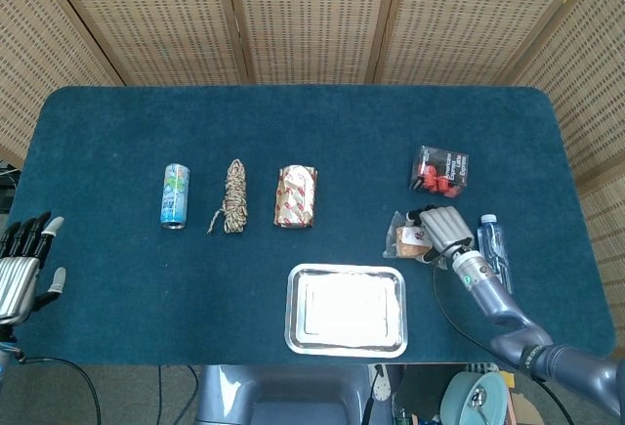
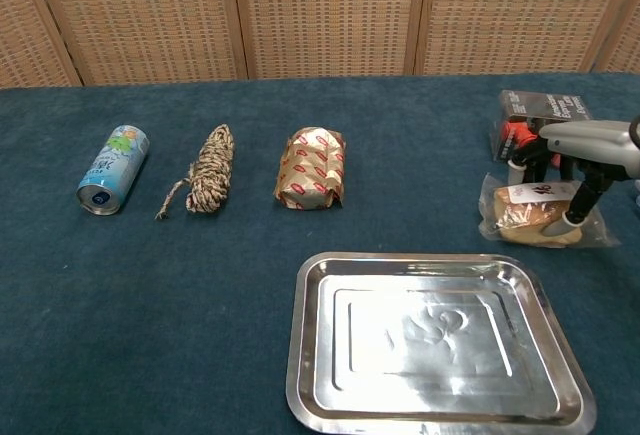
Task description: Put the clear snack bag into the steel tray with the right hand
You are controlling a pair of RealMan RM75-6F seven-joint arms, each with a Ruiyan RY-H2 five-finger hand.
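The clear snack bag (image 1: 405,237) (image 2: 532,215), with a brown snack and a white label inside, lies tilted on the blue cloth just beyond the steel tray's far right corner. My right hand (image 1: 441,229) (image 2: 578,158) grips it from the right, fingers over its top and thumb against its near side. The steel tray (image 1: 293,310) (image 2: 410,261) sits at the near middle of the table with nothing in it. My left hand (image 1: 21,267) hovers open over the table's left edge, seen only in the head view.
A can (image 1: 175,194) (image 2: 112,168), a rope bundle (image 1: 233,195) (image 2: 208,167) and a brown wrapped packet (image 1: 296,195) (image 2: 314,167) lie in a row. A black box with red pieces (image 1: 439,169) (image 2: 535,117) sits behind the bag. A water bottle (image 1: 493,247) lies right of my hand.
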